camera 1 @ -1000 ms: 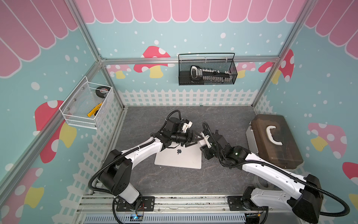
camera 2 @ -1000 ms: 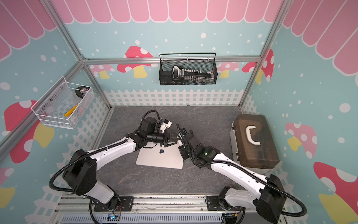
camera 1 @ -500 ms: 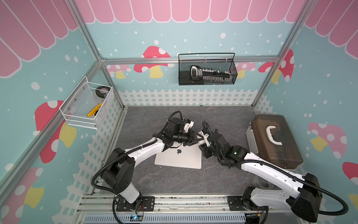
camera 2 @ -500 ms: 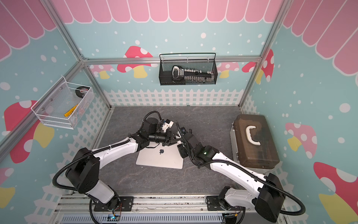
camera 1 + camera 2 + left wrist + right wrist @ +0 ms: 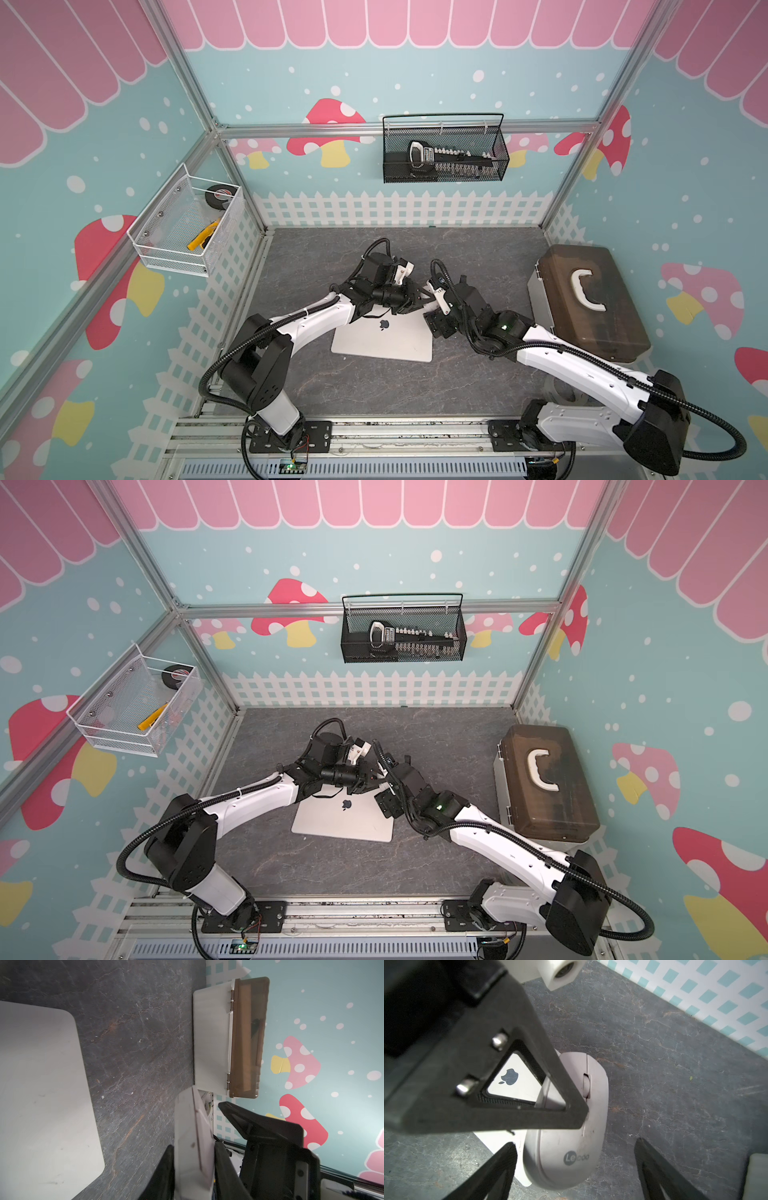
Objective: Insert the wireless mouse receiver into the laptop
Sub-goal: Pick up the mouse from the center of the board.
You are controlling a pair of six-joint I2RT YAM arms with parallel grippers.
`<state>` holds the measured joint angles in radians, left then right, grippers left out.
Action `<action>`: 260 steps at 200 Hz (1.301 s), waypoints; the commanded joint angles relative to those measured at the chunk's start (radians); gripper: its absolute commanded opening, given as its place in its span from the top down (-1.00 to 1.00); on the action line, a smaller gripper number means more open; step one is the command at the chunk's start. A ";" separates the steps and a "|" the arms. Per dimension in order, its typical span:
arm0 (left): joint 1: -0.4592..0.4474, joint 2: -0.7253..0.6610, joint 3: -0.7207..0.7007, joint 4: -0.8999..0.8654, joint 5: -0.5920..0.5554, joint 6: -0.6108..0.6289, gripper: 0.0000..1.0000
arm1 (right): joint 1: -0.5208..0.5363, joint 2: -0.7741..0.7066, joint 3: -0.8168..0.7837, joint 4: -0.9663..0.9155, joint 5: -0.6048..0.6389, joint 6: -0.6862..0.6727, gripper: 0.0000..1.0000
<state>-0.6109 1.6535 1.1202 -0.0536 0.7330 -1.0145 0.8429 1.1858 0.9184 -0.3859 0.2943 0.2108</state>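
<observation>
Left wrist view shows the left end effector [image 5: 194,1167] clamped on the white mouse [image 5: 193,1126]. The right end effector [image 5: 575,1142] stands wide open around it, without touching. The closed laptop [image 5: 386,345] lies at the middle of the worktop [image 5: 478,257]. It seems best to hold the mouse steady with its underside reachable. The receiver cannot be seen anywhere.

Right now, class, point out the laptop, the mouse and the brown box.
laptop [image 5: 399,347]: in a top view, bare silver lid beside the logo.
mouse [image 5: 560,1142]: right wrist view, white back near its round badge.
brown box [image 5: 569,804]: in a top view, lid beside the white handle.
</observation>
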 commanded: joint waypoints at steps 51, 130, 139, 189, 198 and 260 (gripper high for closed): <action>0.044 0.027 0.101 -0.155 -0.100 -0.085 0.72 | 0.100 -0.252 -0.393 0.501 0.074 -0.568 -0.59; 0.043 0.025 0.100 -0.160 -0.103 -0.133 0.72 | 0.128 -0.128 -0.422 0.765 0.172 -0.587 -0.40; 0.043 0.023 0.099 -0.160 -0.103 -0.133 0.71 | 0.128 -0.108 -0.418 0.774 0.159 -0.584 -0.39; 0.043 0.010 0.092 -0.158 -0.104 -0.139 0.71 | 0.128 -0.037 -0.414 0.826 0.165 -0.573 -0.36; 0.042 0.008 0.092 -0.158 -0.103 -0.139 0.71 | 0.127 -0.022 -0.413 0.843 0.183 -0.574 -0.33; 0.040 0.007 0.096 -0.158 -0.094 -0.151 0.72 | 0.127 0.107 -0.419 1.003 0.270 -0.595 -0.06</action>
<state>-0.5701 1.6760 1.1965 -0.2089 0.6392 -1.1336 0.9642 1.2560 0.5041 0.5041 0.5190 -0.3595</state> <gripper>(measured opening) 0.241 0.540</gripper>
